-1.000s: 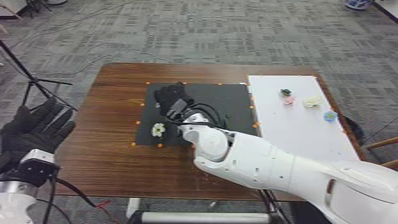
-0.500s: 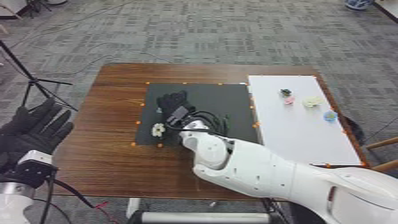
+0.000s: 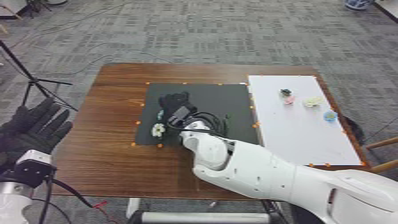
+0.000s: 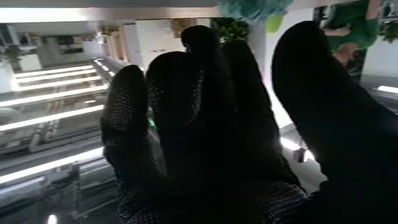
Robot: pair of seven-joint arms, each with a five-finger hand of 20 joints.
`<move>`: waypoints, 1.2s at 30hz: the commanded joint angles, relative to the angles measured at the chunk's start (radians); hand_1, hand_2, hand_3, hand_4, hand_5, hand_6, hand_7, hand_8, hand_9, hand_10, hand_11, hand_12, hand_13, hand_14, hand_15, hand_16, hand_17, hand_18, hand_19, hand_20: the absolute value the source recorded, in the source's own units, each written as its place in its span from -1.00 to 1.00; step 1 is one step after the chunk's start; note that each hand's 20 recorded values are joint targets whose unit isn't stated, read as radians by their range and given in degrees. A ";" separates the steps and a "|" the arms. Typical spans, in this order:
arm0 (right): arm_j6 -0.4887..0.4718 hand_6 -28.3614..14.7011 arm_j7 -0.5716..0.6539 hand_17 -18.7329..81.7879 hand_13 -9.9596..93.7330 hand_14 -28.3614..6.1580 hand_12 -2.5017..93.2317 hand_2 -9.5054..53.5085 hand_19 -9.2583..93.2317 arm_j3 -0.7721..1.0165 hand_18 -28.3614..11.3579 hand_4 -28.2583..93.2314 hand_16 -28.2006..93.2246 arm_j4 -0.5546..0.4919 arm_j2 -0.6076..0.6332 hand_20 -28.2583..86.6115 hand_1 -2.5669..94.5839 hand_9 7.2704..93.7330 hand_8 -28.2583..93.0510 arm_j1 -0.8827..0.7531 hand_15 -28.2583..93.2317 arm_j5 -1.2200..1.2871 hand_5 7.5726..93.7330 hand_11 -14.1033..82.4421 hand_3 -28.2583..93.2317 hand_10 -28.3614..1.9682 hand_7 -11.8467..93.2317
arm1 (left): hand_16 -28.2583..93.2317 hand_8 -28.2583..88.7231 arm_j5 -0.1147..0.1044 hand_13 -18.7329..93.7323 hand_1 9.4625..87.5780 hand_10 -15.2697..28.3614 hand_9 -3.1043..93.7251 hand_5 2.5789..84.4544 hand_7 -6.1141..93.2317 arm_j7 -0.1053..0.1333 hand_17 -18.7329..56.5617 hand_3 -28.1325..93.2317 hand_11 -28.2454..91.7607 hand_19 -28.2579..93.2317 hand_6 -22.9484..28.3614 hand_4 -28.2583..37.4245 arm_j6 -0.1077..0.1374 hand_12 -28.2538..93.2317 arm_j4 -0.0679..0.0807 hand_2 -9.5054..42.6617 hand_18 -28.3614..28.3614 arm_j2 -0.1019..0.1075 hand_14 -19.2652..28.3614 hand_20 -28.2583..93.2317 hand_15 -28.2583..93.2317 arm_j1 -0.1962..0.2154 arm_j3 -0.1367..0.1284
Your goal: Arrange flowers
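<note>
My right hand is over the left part of the black mat in the head view, open. Close against its left side shows a small teal flower, partly hidden. Just nearer the robot lies a white flower. In the right wrist view, the same hand has straight fingers and a separate thumb; a teal flower shows beyond the fingertips. Whether it touches them I cannot tell. My left hand is open off the table's left edge.
On the white board at the right are a dark flower, a pink flower, a cream flower and a blue flower. A green stem lies beside my right forearm, on the mat. Orange markers edge mat and board.
My right hand has shifted a little toward the robot over the mat, and the teal flower has come into view at its side. The left hand has stayed in place.
</note>
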 commanded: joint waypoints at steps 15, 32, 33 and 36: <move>-0.209 0.08 -0.099 -0.05 0.37 -0.13 -0.63 -1.00 0.70 0.642 -0.88 -1.00 -0.04 -0.370 0.221 0.10 -0.11 0.19 -0.72 -0.327 0.57 -0.083 0.08 -0.34 0.72 -0.20 -0.52 | -0.54 -0.62 -0.006 -0.27 -0.58 0.22 -0.32 -0.17 -0.69 0.030 -0.59 0.59 -0.34 -0.28 0.17 -1.00 -0.012 -0.30 -0.025 -0.07 0.39 -0.049 0.35 -0.32 -0.20 0.067 -0.051; -0.115 0.10 0.096 -0.06 0.36 -0.09 -0.63 -1.00 0.69 1.137 -0.84 -1.00 -0.07 -0.462 0.628 0.11 -0.06 0.16 -0.72 -0.823 0.58 -0.126 0.11 -0.35 0.70 -0.16 -0.52 | -0.54 -0.62 -0.054 -0.26 -0.69 0.22 -0.31 -0.16 -0.68 0.099 -0.59 0.58 -0.33 -0.28 0.17 -1.00 0.014 -0.30 -0.047 0.04 0.39 -0.042 0.35 -0.32 -0.20 0.111 -0.077; -0.134 0.10 0.094 -0.06 0.36 -0.09 -0.63 -1.00 0.69 1.167 -0.84 -1.00 -0.07 -0.468 0.631 0.11 -0.07 0.16 -0.72 -0.851 0.58 -0.122 0.10 -0.35 0.70 -0.16 -0.52 | -0.54 -0.62 -0.050 -0.26 -0.70 0.23 -0.31 -0.16 -0.68 0.098 -0.59 0.57 -0.33 -0.28 0.17 -1.00 0.013 -0.30 -0.048 0.06 0.39 -0.043 0.35 -0.32 -0.19 0.113 -0.079; -0.206 0.08 0.103 -0.07 0.34 -0.12 -0.63 -1.00 0.69 1.239 -0.84 -1.00 -0.07 -0.498 0.634 0.12 -0.10 0.13 -0.72 -0.919 0.58 -0.076 0.07 -0.37 0.68 -0.18 -0.53 | -0.54 -0.63 -0.052 -0.26 -0.72 0.23 -0.31 -0.15 -0.68 0.102 -0.59 0.56 -0.33 -0.28 0.17 -1.00 0.010 -0.30 -0.052 0.08 0.39 -0.042 0.36 -0.32 -0.19 0.126 -0.082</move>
